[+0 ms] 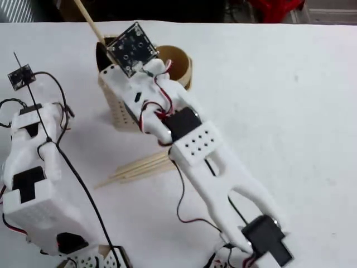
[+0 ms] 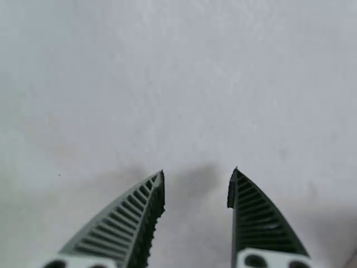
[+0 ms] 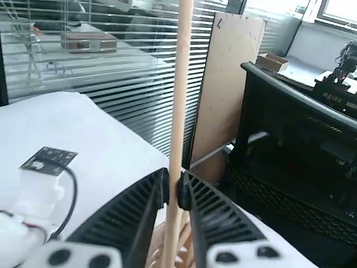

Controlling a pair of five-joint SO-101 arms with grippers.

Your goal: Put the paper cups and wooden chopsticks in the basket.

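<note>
Up at 11 o'clock on the tabletop point(image 1: 290, 111) I see the cream, perforated basket point(image 1: 118, 114), with my right arm point(image 1: 223, 178) stretched to it from the 5 o'clock corner. The right pincer point(image 3: 174, 187) is clenched on a single chopstick point(image 3: 181, 84). Its two ribbed fingers pinch the stick from either side, and the stick stands nearly upright between them. From the high view, that chopstick point(image 1: 89, 23) slants away from the basket toward 11 o'clock, above the basket's rim.

A tan paper cup point(image 1: 181, 62) shows at the basket's 2 o'clock side, partly hidden by the arm. I cannot tell whether it sits inside the basket or just beside it.

A bundle of loose chopsticks point(image 1: 139, 166) lies flat on the tabletop at 6 o'clock from the basket, near it but apart, with one end running under the right arm.

My left arm point(image 1: 33, 167) sits at 8 o'clock, well apart from the basket. The left pincer point(image 2: 198, 177) is released, its tips spread above bare tabletop and gripping nothing.
</note>
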